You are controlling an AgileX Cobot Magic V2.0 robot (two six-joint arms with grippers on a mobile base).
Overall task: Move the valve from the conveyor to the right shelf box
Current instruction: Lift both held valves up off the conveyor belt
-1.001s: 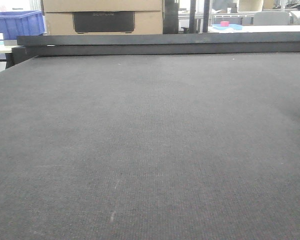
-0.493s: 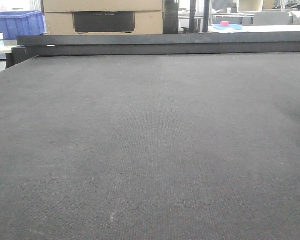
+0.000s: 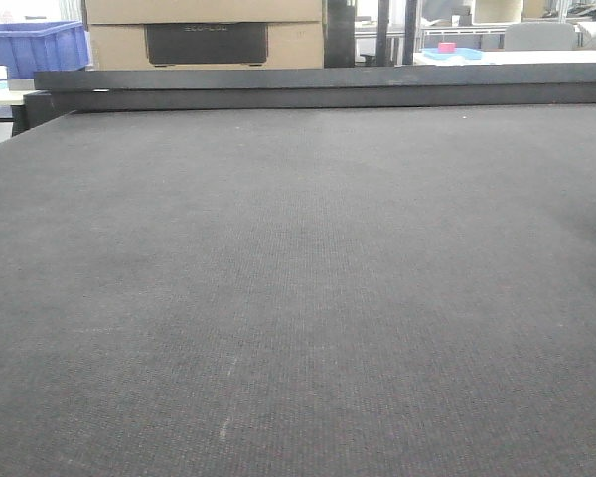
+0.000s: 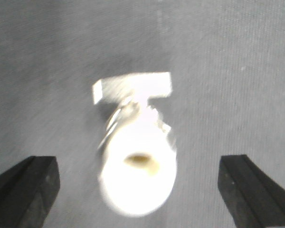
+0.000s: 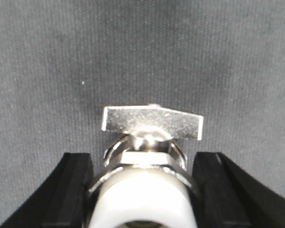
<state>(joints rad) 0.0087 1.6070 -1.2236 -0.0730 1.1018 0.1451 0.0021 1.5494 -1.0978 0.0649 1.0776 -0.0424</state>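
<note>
Our right gripper (image 5: 143, 164) is narrowed onto a valve (image 5: 145, 142). Its black fingers (image 5: 76, 190) press against either side of the white end, and the flat silver T-handle points away from the wrist. We judge the grasp was taken square across the body so that the handle is clear of the pads and the valve cannot twist. Whether it is lifted off the conveyor (image 3: 298, 298) we cannot tell.

Our left gripper (image 4: 137, 164) stands wide, straddling a second valve (image 4: 135, 156). That one lies untouched on the belt, blurred and overexposed.

Neither wrist view reaches a belt edge. The front view shows no valve or arm anywhere up to the black rail (image 3: 328, 87) along the far edge. So we cannot place either valve against an edge or corner. The right shelf box is not in sight.
</note>
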